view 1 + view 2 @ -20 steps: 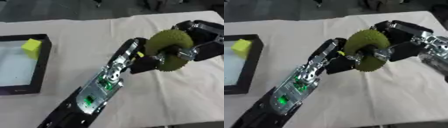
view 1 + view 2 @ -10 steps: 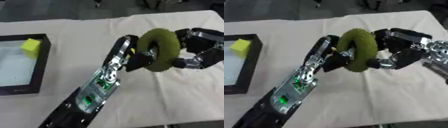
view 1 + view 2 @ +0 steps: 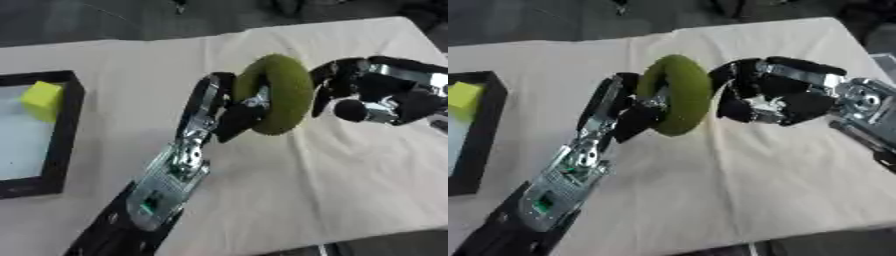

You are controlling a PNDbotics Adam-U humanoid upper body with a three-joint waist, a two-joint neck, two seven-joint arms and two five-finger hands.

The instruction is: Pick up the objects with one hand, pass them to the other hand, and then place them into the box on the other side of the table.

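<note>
Green ring (image 3: 278, 92) now pinched by left hand (image 3: 234, 112), right hand (image 3: 773, 97) apart, spread, over cream tablecloth (image 3: 350, 170)

This looks like a test room or lab for robots, not a home. A table (image 3: 350, 165) fills most of the view, and a plain cream cloth (image 3: 737, 200) covers it. A black box (image 3: 61, 150) sits at its left edge with a yellow block (image 3: 41, 99) inside. Past the far edge the floor (image 3: 105, 20) is dark and grey, with some dark shapes too blurry to make out. No home or kitchen things show anywhere.
</note>
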